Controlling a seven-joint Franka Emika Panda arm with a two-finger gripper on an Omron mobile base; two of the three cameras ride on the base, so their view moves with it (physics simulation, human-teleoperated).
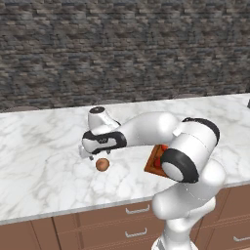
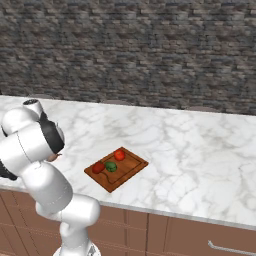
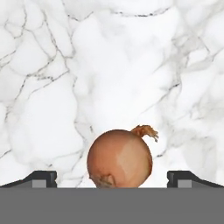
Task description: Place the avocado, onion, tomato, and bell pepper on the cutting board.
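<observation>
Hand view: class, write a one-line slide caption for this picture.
Open hand poised over the onion on the marble counter, fingertips wide on either side.

No legible text, label, brand, number or sign found on any surface. Small dark mark noted on the gripper (image 1: 91, 155) housing in the left base view, too blurred to read.
</observation>
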